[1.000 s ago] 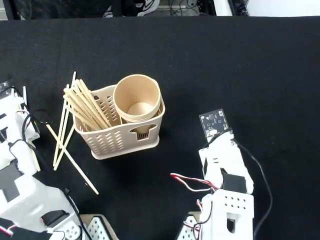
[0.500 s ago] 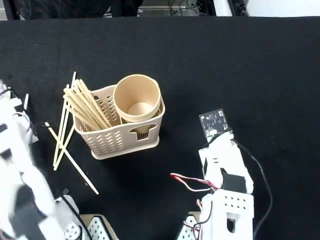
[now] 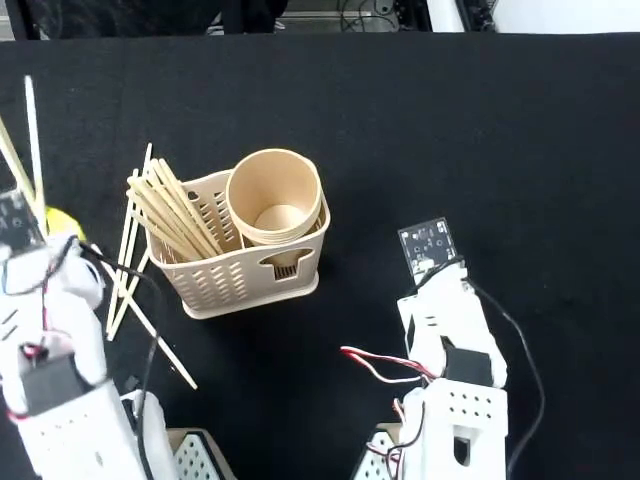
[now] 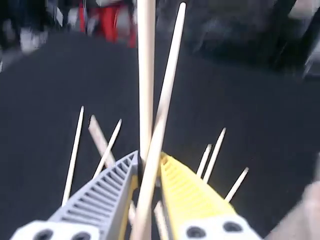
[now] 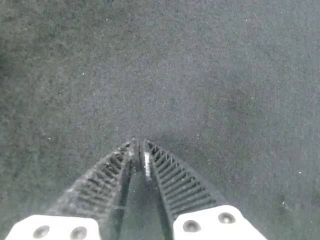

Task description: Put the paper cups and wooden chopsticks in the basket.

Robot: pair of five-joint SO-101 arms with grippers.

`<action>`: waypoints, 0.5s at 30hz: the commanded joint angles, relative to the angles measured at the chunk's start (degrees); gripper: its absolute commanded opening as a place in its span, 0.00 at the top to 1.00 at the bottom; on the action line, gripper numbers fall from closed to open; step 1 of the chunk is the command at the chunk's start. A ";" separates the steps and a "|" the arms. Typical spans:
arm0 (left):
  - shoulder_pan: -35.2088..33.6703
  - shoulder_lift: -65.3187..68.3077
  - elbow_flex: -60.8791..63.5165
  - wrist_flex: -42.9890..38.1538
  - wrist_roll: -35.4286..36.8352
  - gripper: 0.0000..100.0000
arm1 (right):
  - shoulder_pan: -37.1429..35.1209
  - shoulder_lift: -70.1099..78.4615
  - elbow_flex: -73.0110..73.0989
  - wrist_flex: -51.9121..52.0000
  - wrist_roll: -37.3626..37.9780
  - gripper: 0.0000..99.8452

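here the left pincer [image 4: 148, 158] clamps two chopsticks [image 4: 146, 65] near one basket [image 3: 240, 276].

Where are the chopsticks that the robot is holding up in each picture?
High view: the held chopsticks show at the left edge, left of the basket.
Left wrist view: clamped in the left gripper.
Right wrist view: black table under the right gripper.
Shared landmark: the black table.

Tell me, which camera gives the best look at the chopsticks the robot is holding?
The left wrist view: the held chopsticks sit close up, clamped in the left gripper. The high view shows them as thin sticks jutting past that arm. The right wrist view faces the black table.
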 commanded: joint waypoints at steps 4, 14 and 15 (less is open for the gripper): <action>9.19 -13.80 -5.41 -0.35 6.51 0.97 | 0.53 -0.75 -0.22 -0.53 0.44 0.99; 31.87 -18.20 -9.63 -2.02 14.24 0.97 | 0.44 -0.75 -0.22 -0.62 0.44 0.99; 31.87 -18.37 -7.43 -3.60 14.24 0.97 | 0.44 -0.75 -0.22 -0.62 0.44 0.99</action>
